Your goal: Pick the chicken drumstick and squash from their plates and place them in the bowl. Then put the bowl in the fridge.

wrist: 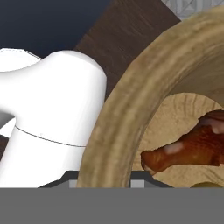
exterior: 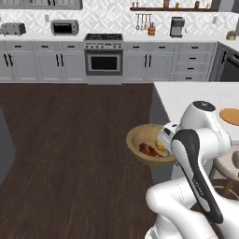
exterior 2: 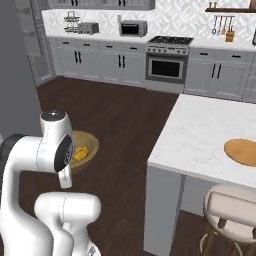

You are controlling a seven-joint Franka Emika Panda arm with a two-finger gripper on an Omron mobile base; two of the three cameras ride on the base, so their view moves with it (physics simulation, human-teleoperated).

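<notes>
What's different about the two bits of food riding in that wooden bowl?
The chicken drumstick is reddish-brown, while the squash is yellow. The drumstick is long and tapers to a narrower end; the squash looks short and lumpy. In the left base view the squash lies near the bowl's middle, on the arm's side of the drumstick. Both lie inside the same bowl, which is carried in the air over the dark floor.

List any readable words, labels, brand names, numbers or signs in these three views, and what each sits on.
None readable. The light-brown wooden bowl, the reddish-brown chicken drumstick, the orange-tan wooden plate, the white marble counter and the stainless oven carry no lettering; the oven's knobs are too small to show markings.
</notes>
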